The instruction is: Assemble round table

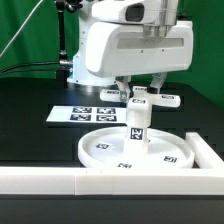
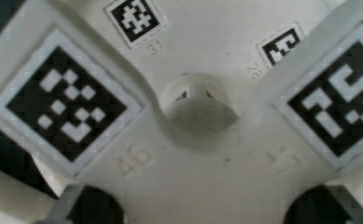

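Nearest you in the exterior view runs one long white straight-edged border rail (image 1: 60,180) along the front of the black counter (image 1: 30,110), turning back at the exterior view's right. Just behind it lies one large white plastic round disc with a raised rim (image 1: 105,150), flat on the counter, with small black-white tags on its inner face. One short white cylindrical leg (image 1: 135,125) stands upright from the disc's middle, wearing a square tag on its side. On top of the leg sits one flat white cross-shaped foot piece (image 1: 150,98), level, its arms tagged as well.

You see the arm's fingers (image 1: 127,90) reaching down to the foot piece from the white gripper body, clamped on the foot piece's centre.

In the wrist view the foot piece (image 2: 187,110) fills the near part, with two tags on its arms and a round boss in the centre, and the disc shows beyond it with two more tags; two dark blurred finger pads (image 2: 93,207) show at the edge.

Farthest back, one flat white marker board (image 1: 85,113) with four tags lies on the counter, partly hidden by the foot piece.
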Action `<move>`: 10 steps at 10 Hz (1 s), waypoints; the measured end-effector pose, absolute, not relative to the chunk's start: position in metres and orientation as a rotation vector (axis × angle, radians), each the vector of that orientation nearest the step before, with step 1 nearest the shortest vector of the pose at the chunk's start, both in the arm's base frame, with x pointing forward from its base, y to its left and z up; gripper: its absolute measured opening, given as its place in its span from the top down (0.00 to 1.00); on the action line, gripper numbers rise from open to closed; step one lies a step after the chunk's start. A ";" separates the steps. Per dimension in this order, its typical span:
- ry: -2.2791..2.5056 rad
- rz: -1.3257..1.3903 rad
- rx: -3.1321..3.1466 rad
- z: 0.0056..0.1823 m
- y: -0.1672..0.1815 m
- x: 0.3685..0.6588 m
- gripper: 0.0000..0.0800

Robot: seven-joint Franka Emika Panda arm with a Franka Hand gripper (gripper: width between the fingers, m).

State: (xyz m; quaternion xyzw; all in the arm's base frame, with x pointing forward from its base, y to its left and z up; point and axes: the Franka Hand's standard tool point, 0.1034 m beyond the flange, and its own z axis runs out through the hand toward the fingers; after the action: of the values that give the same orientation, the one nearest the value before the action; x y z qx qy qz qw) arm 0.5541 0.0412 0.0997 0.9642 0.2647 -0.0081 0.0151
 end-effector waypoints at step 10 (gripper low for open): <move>0.602 -0.020 3.053 0.133 0.048 0.552 0.19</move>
State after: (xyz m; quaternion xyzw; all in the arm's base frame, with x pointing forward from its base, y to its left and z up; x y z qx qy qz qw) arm 0.5518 0.0484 0.1333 0.9810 0.1934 -0.0064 0.0148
